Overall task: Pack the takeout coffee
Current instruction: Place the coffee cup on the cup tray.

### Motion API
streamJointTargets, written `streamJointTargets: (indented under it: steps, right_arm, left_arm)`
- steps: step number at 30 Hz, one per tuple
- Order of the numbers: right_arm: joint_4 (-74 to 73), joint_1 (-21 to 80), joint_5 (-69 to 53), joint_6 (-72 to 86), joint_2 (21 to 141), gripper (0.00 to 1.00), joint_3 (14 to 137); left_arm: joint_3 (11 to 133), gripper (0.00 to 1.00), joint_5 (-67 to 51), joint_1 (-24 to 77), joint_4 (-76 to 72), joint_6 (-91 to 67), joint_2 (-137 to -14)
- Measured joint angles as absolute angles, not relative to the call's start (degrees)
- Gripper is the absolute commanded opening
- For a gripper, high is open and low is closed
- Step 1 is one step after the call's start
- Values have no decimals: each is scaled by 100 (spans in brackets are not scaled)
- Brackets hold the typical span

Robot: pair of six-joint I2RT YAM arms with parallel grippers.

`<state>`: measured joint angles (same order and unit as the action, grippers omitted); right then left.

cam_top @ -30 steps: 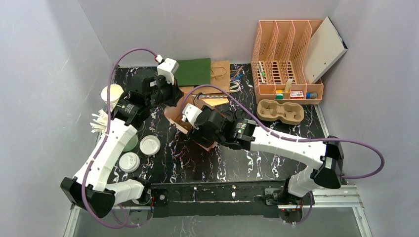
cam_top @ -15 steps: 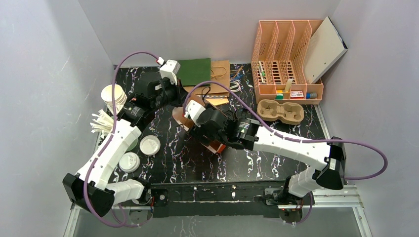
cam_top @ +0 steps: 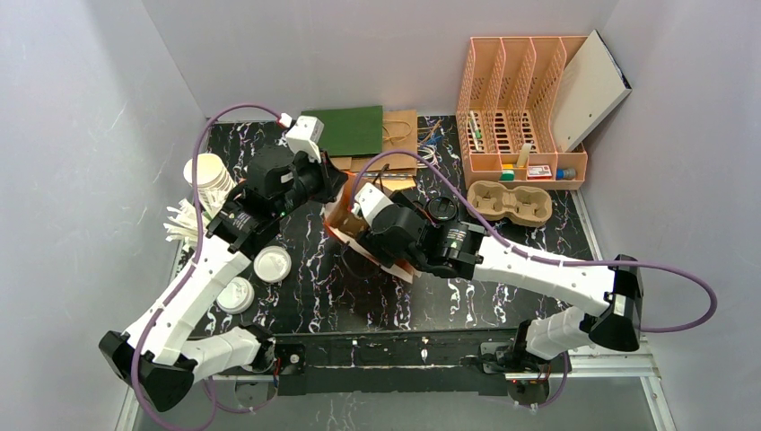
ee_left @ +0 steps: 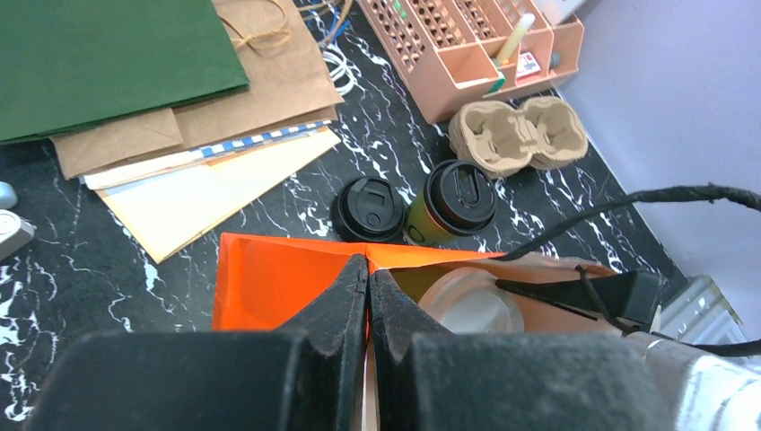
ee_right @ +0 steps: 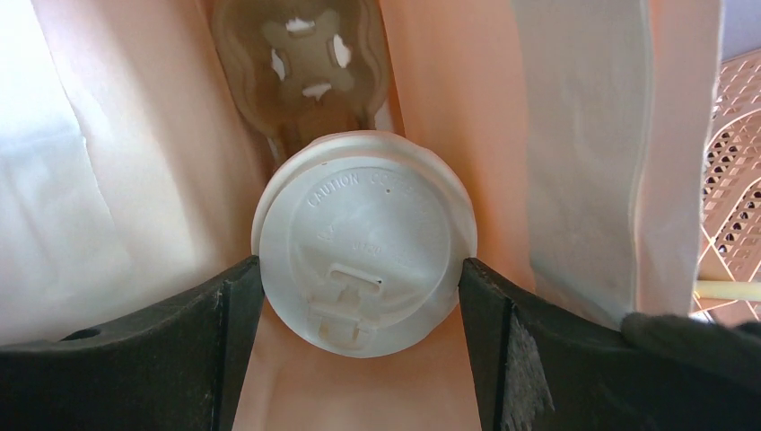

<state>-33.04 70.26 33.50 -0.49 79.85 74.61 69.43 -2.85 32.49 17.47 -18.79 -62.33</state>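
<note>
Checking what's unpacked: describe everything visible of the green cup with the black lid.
The green cup is dark olive, paper-looking, capped by a round black plastic lid with a sip tab. It appears upright on the marbled table, outside the orange bag, beside a second black lid, near the cardboard carrier. Nothing grips it.

From above, the right gripper [ee_right: 359, 274] is lost inside the orange paper bag [ee_left: 269, 283], itself largely under the right arm [cam_top: 520, 260]. Inside the bag, the white-lidded cup [ee_right: 363, 238] shows only its lid, which covers part of a pulp tray [ee_right: 301, 54] deeper down. Beyond the bag's rim, the base of the takeout coffee [ee_left: 453, 199] is hidden, and whether a cup stands under the black lid [ee_left: 370, 208] beside it cannot be told
</note>
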Motion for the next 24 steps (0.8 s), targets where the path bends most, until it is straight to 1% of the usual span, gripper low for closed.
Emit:
streamJointTargets:
  steps: [8, 24]
  right_arm:
    - [-2926, 6997, 3369, -322, 7911, 51, 7140]
    - [-2512, 6831, 3339, -449, 8044, 50, 7129]
  left_arm:
    - [6943, 0, 222, 3393, 1557, -1581, -6123]
    - [6543, 0, 235, 3415, 1417, -1365, -5850]
